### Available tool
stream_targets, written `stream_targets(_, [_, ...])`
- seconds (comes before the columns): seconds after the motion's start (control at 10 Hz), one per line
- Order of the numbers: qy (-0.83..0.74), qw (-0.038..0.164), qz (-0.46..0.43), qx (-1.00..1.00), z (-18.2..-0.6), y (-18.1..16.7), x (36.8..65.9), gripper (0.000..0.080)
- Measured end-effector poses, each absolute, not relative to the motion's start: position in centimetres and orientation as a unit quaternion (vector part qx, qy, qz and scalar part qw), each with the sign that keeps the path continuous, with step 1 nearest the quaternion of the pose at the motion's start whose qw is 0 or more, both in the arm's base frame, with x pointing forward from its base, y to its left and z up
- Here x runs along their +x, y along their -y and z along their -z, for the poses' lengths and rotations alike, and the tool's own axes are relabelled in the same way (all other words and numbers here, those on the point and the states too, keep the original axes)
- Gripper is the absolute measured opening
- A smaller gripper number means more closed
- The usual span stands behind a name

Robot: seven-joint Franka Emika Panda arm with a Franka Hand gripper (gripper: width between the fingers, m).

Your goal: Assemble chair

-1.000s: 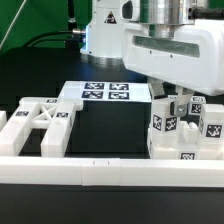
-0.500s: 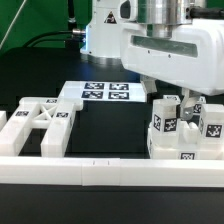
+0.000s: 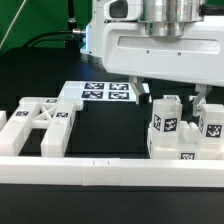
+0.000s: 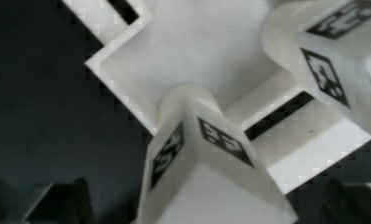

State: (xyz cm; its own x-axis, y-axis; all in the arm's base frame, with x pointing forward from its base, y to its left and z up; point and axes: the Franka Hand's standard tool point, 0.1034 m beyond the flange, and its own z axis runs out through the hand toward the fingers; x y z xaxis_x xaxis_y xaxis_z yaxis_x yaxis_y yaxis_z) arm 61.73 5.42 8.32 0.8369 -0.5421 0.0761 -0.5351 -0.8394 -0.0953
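The chair's joined body [image 3: 185, 135] stands at the exterior view's right: chunky white tagged blocks with upright posts. One tagged post [image 3: 166, 118] rises between the spread fingers of my gripper [image 3: 170, 96], which hangs open just above it and holds nothing. In the wrist view the same post [image 4: 208, 150] fills the middle, and a second tagged post [image 4: 324, 60] stands beside it on a flat white panel [image 4: 173, 50]. A dark fingertip [image 4: 57, 200] shows off to one side of the post. The X-braced frame [image 3: 40, 122] lies loose at the exterior view's left.
The marker board [image 3: 105, 92] lies flat behind the middle of the black table. A long low white border rail [image 3: 100, 172] runs along the front, and the robot's base [image 3: 105, 35] stands at the back.
The gripper let go of the post: its jaws went from shut to wide open, and the hand stayed in place. The chair parts stayed put.
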Motion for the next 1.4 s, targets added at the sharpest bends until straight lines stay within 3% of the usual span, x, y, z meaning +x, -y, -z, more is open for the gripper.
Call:
stream_targets(0.6, [-0.058,0.018,0.056,-0.997,-8.24,-5.51,61.77,0.0649])
stream_targets(1.0, [0.011,0.013,0.056,-0.998,-8.14,-5.38,61.67,0.0649])
stream_targets(1.1, [0.011,0.013,0.056,-0.998,-8.13,-5.38,61.67,0.0499])
stream_targets(1.2, [0.011,0.013,0.056,-0.998,-8.13,-5.37,61.67,0.0499])
stream_targets(1.3, [0.003,0.013,0.056,-0.998,-8.13,-5.38,61.67,0.0349])
stream_targets(1.4, [-0.006,0.014,0.056,-0.998,-8.13,-5.38,61.67,0.0285])
